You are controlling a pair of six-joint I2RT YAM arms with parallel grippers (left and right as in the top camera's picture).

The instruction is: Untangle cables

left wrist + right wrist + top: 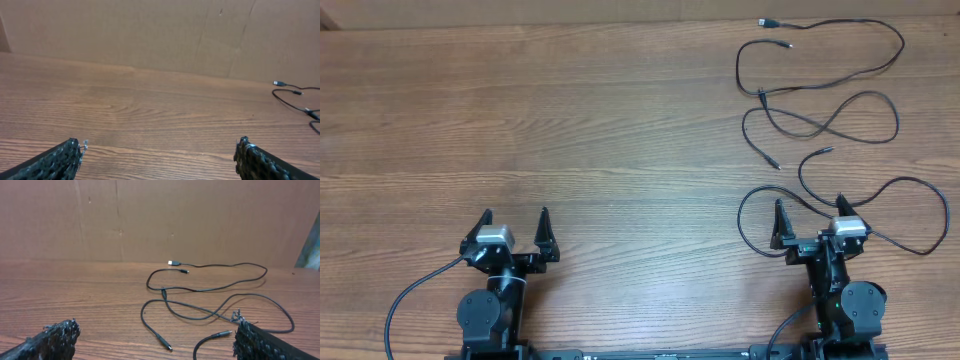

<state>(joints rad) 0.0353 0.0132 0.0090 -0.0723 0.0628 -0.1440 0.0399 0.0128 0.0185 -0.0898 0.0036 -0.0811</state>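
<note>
The cables (760, 93) lie as loose black loops on the far right part of the wooden table (570, 120), with the nearest loop curving around the right gripper (809, 205), whose jaws are spread and hold nothing. Only the overhead view shows most of that near loop. The right wrist view shows the farther strands (163, 291) and plug ends against a cardboard wall (200, 220), while the left gripper (516, 215), also spread and empty, sees just some plug ends and bits of cable at its right edge.

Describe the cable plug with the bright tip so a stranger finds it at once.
On the brown wooden table, look on the side of the right arm, where thin black cables lie in loose loops. The plug is the cable end farthest from the arms, near the far edge. Only it has a bright tip; the other ends are slim and dark.
</note>
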